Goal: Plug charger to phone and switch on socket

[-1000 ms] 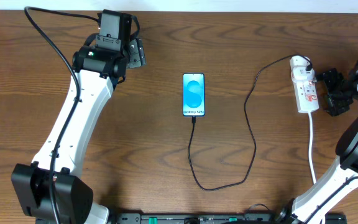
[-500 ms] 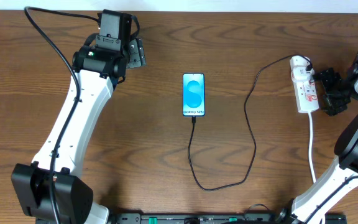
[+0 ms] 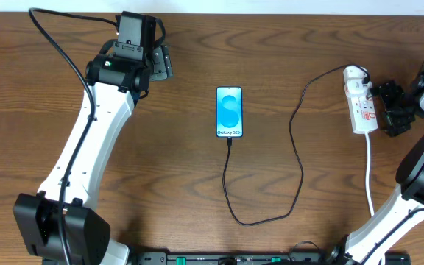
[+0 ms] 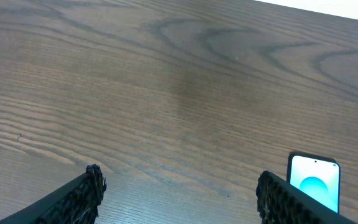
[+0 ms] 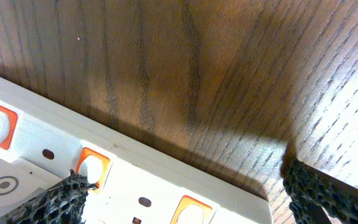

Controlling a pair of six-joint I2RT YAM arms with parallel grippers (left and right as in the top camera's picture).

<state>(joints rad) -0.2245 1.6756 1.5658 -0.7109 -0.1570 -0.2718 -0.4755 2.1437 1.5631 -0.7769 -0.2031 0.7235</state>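
Observation:
The phone [image 3: 229,112] lies face up mid-table with its blue screen lit; its top corner also shows in the left wrist view [image 4: 314,185]. The charger [image 3: 299,147], a thin black cable, loops from the phone's bottom edge, where its tip meets the phone, round to the plug [image 3: 355,73] at the far end of the socket [image 3: 362,107]. My right gripper [image 3: 386,110] is open right beside the socket's right side. In the right wrist view [image 5: 188,190] one finger overlaps the white strip [image 5: 135,171] by an orange-rimmed switch [image 5: 92,165]. My left gripper [image 3: 160,65] [image 4: 182,193] is open and empty, far left of the phone.
The socket's white cord [image 3: 369,173] runs from the strip toward the table's front edge. The left arm [image 3: 87,140] stretches across the left side of the wooden table [image 3: 168,169]. The table's back edge is just behind the left gripper.
My right gripper has shifted slightly left, closer to the socket. The left arm, phone and cable have not moved.

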